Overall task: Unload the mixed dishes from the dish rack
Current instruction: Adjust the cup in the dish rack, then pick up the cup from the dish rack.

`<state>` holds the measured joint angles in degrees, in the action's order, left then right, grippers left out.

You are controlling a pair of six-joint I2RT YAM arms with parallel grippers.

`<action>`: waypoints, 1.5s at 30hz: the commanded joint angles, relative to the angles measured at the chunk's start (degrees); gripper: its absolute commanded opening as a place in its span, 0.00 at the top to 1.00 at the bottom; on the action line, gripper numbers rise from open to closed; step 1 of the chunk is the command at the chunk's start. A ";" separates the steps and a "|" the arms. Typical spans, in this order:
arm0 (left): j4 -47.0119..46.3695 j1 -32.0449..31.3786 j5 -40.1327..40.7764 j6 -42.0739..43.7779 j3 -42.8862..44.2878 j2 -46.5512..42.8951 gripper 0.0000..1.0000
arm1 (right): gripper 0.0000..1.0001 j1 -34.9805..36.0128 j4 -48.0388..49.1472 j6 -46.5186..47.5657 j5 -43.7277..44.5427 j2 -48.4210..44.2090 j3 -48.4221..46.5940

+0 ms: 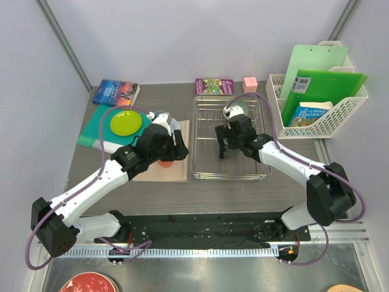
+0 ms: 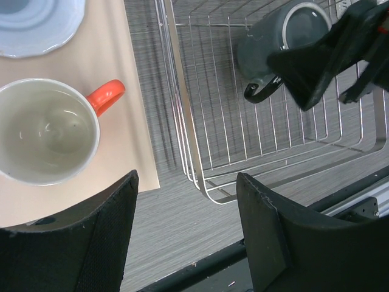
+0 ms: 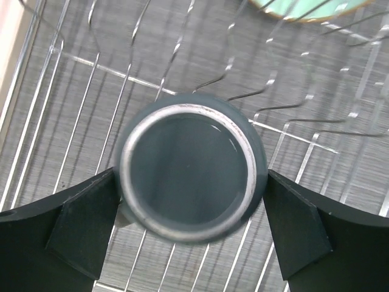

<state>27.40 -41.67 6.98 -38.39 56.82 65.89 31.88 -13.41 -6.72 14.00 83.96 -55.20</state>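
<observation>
Sitting in dish rack point(image 1: 231, 167): one dark mug point(image 3: 189, 164), one sage-green bowl point(image 3: 304, 6); right gripper point(image 3: 191, 204) straddles mug, cannot tell whether clamped; left gripper point(image 2: 185, 188) released, empty.

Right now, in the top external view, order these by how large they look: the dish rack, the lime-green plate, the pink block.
1. dish rack
2. lime-green plate
3. pink block
No two look alike in size.

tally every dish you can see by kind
mugs: 2 (orange mug, dark grey mug)
plates: 3 (lime-green plate, red plate, tan plate)
bowls: 1 (sage-green bowl)
unclear kind: 2 (pale blue scalloped dish, cut off; blue cup or bowl by it)
total: 8
</observation>
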 commanded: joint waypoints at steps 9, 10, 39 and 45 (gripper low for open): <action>-1.12 -0.60 1.19 -0.10 0.66 0.21 0.34 | 0.00 0.38 -8.80 -11.55 9.64 -7.68 -7.37; -0.77 -0.61 1.63 -0.10 0.84 0.21 0.34 | 0.00 0.73 -9.87 -12.87 10.77 -7.67 -7.64; -4.63 -0.69 14.72 -19.95 -10.67 -9.02 0.37 | 0.30 10.83 -8.57 -59.10 17.72 -8.74 2.38; -5.08 -0.78 17.89 -21.02 -12.78 -12.62 0.37 | 0.30 13.21 -8.48 -60.34 19.93 -2.94 -0.96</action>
<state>26.26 -42.26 20.82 -57.08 44.36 55.46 43.90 -24.05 -63.88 30.04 77.54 -52.75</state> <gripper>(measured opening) 0.631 0.700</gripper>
